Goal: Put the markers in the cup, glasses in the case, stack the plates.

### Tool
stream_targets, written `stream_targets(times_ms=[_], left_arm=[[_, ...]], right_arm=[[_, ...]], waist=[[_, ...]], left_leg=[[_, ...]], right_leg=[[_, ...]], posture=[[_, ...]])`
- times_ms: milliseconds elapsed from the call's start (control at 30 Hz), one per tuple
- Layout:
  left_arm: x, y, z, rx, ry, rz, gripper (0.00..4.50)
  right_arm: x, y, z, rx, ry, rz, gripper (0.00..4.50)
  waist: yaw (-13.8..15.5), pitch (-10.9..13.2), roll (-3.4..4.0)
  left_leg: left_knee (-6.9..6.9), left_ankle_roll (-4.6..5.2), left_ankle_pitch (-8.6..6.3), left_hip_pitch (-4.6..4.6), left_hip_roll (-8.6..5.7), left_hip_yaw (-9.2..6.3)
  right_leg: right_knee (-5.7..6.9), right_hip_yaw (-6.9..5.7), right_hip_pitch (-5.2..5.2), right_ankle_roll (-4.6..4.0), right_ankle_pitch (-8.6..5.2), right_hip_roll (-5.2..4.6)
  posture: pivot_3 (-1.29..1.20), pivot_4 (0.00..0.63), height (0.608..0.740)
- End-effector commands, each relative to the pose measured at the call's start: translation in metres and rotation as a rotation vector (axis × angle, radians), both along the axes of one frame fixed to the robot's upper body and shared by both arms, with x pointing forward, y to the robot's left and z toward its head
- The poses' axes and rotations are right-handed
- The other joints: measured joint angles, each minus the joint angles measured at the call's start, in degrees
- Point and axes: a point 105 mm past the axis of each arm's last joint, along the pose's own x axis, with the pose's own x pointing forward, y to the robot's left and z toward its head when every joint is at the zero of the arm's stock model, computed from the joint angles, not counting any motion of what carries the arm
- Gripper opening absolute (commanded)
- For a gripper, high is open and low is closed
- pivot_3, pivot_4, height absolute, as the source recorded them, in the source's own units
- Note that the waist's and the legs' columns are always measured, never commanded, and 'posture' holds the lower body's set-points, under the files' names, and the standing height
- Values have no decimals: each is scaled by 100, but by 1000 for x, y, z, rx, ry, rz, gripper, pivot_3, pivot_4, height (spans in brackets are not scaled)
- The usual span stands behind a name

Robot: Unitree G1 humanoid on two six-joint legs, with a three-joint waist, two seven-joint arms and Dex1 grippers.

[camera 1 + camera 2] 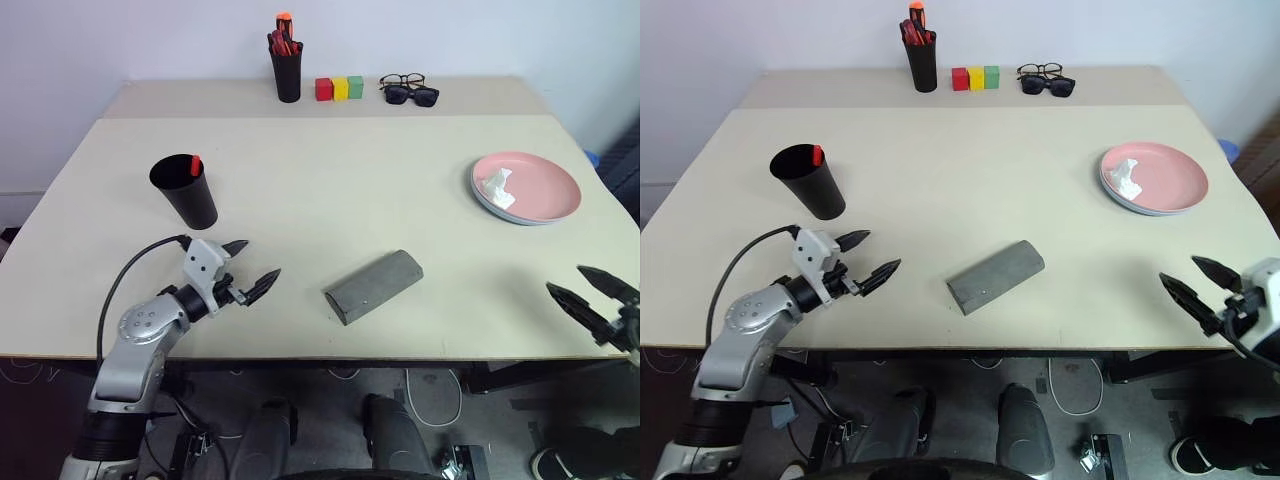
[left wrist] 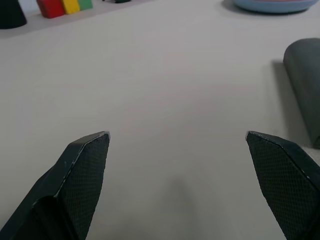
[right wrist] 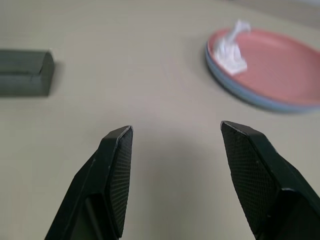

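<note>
A red-capped marker stands in the black cup at the left of the table. The grey case lies with its lid down near the front middle. The thin-framed glasses rest at the back, just behind dark sunglasses. At the right, the pink plate sits on the light blue plate, whose rim shows beneath it. My left gripper is open and empty in front of the cup, left of the case. My right gripper is open and empty by the table's front right edge.
A crumpled white tissue lies on the pink plate. A narrow black holder with red and orange pens stands at the back, next to red, yellow and green blocks. The table's front edge runs just below the case.
</note>
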Motion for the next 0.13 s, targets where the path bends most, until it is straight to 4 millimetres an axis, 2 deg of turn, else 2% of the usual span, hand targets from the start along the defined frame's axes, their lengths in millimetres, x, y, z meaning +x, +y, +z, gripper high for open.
stream_targets(times_ms=[33,133], left_arm=[[-10,8,16,2,-49,-32,4500],[-13,10,15,7,-33,-40,4500]], right_arm=[[-23,-6,12,-23,-18,-29,2802],[-31,-11,10,-23,-4,-50,2802]], waist=[[-3,-2,1],[-10,-2,1]], left_leg=[[-6,0,-1,2,4,0],[-10,0,-1,-1,5,2]], right_leg=[[-2,-1,-1,-1,-1,1],[-4,-2,-7,-3,-3,0]], posture=[[0,150,739],[0,150,739]])
